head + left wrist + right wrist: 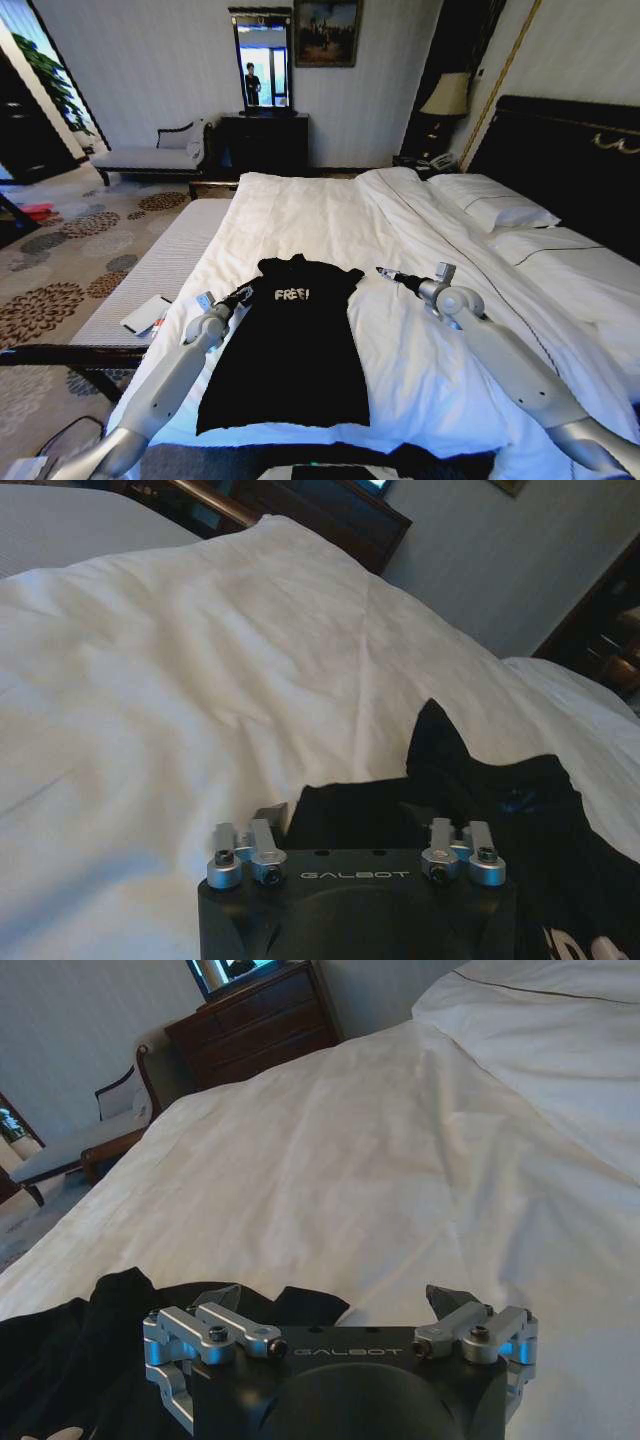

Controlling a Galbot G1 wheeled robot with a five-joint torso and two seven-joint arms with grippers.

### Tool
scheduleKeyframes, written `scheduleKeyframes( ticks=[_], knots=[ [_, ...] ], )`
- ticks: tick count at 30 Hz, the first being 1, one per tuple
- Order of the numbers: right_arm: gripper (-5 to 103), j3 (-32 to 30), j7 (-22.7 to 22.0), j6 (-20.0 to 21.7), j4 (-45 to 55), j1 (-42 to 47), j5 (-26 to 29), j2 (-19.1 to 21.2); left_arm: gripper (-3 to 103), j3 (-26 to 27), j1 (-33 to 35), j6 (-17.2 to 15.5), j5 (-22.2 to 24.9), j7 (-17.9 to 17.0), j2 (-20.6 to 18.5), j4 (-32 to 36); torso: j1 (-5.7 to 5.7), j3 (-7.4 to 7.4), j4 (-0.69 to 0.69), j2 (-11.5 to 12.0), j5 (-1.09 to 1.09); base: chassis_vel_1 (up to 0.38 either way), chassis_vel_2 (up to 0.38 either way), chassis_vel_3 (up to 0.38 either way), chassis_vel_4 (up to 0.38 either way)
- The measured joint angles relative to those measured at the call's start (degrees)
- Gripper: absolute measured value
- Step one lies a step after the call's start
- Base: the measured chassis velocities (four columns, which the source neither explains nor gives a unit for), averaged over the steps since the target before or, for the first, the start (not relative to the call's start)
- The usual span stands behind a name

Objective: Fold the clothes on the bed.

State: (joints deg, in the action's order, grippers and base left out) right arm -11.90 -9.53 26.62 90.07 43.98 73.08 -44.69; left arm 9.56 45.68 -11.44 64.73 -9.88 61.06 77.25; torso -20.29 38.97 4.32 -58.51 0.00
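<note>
One garment to fold: small black sleeveless fabric top [290, 350] w/ white "FREE!" lettering, lying flat and face-up on the near part of the large white-duvet bed [330, 215], hem toward me, neck toward the far end. I judge progress approx nil: no fold made, both side edges still spread, whole job left.

Left gripper [240, 294]: at the top's left shoulder edge, low over the fabric. Left wrist cam shows the black cloth right ahead of it, and its fingers in view, held partly open.

Right gripper [385, 272]: just beside the right shoulder, over bare duvet. Right wrist cam shows the jaws spread wide, nothing between them, garment edge by one finger.

Surface: soft white duvet, lightly creased; I expect it to give under a pinch.

Room:
- white pillows [495, 203] by the dark wooden headboard [570, 150]
- grey upholstered chaise [150, 152] along the far wall
- dark dresser [265, 140] w/ mirror
- table lamp [447, 95] on the nightstand
- patterned carpet [60, 260].
</note>
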Motion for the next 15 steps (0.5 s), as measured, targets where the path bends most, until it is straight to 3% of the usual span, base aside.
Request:
scheduleKeyframes(
  ticks=[10, 12, 15],
  knots=[
    [100, -0.18, -0.87, 0.01, -0.16, 0.56, 0.02, 0.13, 21, 0.22, 0.20, 0.23, -0.12, -0.09, 0.47, -0.32, 0.00, 0.00, 0.00, 0.00, 0.00, 0.000, 0.000, 0.000, 0.000],
    [100, -0.17, -0.91, 0.01, -0.16, 0.64, 0.00, 0.13, 21, 0.09, 0.31, 0.24, -0.14, -0.18, 0.49, -0.10, 0.00, 0.00, 0.01, 0.00, 0.00, 0.000, 0.000, 0.000, 0.000],
    [100, -0.15, -0.95, 0.01, -0.32, 0.80, -0.02, 0.14, 5, -0.04, 0.60, 0.36, -0.18, -0.60, 0.59, 0.31, 0.00, 0.00, 0.01, 0.00, 0.00, 0.000, 0.000, 0.000, 0.000]
  ],
)
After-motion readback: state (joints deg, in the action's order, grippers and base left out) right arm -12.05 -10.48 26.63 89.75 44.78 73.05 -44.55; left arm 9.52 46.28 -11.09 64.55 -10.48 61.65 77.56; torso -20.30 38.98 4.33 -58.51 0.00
